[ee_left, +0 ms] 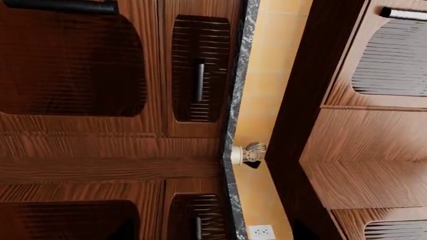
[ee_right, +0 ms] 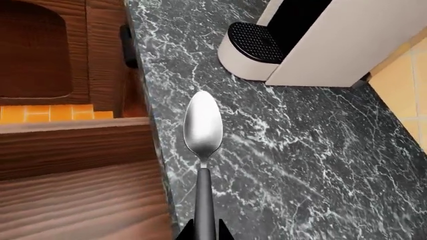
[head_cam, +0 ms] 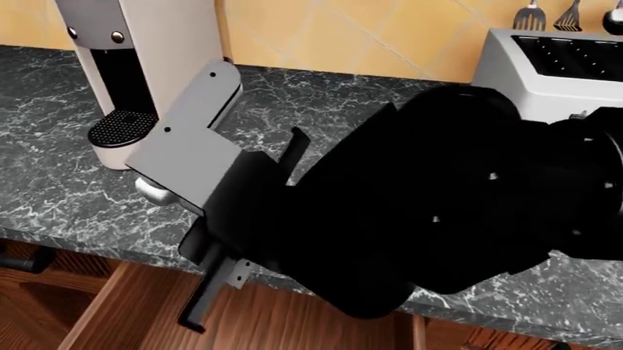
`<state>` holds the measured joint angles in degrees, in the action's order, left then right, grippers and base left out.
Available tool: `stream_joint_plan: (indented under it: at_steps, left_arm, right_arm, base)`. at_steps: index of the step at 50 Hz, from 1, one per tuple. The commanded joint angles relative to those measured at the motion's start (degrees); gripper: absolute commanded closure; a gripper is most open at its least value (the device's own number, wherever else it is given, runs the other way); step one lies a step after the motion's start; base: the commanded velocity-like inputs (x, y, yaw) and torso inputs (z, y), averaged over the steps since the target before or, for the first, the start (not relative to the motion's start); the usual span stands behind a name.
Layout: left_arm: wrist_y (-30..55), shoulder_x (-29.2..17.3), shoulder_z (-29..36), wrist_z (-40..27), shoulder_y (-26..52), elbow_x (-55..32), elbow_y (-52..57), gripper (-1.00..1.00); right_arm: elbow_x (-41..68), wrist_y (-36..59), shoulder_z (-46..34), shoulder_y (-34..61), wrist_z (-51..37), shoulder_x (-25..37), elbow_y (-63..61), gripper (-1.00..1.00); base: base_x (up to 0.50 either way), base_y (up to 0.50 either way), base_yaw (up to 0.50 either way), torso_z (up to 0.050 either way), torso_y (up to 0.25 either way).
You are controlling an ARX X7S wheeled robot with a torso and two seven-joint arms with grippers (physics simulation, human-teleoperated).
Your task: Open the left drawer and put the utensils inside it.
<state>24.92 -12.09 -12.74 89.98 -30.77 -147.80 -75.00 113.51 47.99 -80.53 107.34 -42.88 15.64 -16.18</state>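
Presently the right pincer [ee_right: 203, 231] is clamped on the spoon [ee_right: 203, 131]: the right wrist view shows the dark tips pinching the handle's end, bowl pointing to 12 o'clock, hanging above the marbled table [ee_right: 300, 165]. Whether the bowl touches the stone or floats over it, cannot tell.

Left drawer [head_cam: 146, 306] stands pulled out; plain planks show at 6 to 7 o'clock in the head view, under the table's front lip. In the right wrist view its wooden inside lies at 8 o'clock of the spoon, just past the table edge.

Right arm [head_cam: 419, 219] fills the head view's middle and hides the grip there.

Coffee machine [head_cam: 136, 65] further back at 11 o'clock; toaster [head_cam: 555, 65] at 1 o'clock.

Left pincer not in view; its camera sees mostly cabinet fronts.

Green knife: not seen anywhere.

Step judged: carrying spoon to drawer. Next move calls for shifting over the lip, above the planks, then releasing.
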Motion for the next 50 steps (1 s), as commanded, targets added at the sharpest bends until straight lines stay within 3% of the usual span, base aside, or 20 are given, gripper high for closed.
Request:
stream_joint_plan:
  at_steps: [1,12,24,50]
  left_arm:
    - [0.6,0.2,-2.1,0.0,0.1,2.3,0.0,-1.0]
    - [-0.1,0.1,-1.4,0.0,0.2,1.7,0.0,-1.0]
    - [-0.6,0.1,-0.7,0.0,0.5,1.3,0.0,-1.0]
    - [-1.0,0.0,0.8,0.0,0.6,-0.1,0.0,-1.0]
  right_arm:
    - [1.8,1.3,0.0,0.5,-2.3,-0.6,-5.3,1.0]
    - [-4.4,0.5,-3.1,-6.7,0.1,-3.3,-8.2,1.0]
    - [-14.0,-1.1,-8.6,-17.3,3.8,-6.6,-7.6,1.0]
    - [-21.6,-3.8,-13.7,-26.8,8.1,-11.7,-0.4,1.0]
  base:
    - [0.0,0.0,0.0,0.0,0.25]
    - [0.0,0.0,0.0,0.0,0.233]
    - [0.0,0.0,0.0,0.0,0.0]
    - [0.0,0.0,0.0,0.0,0.0]
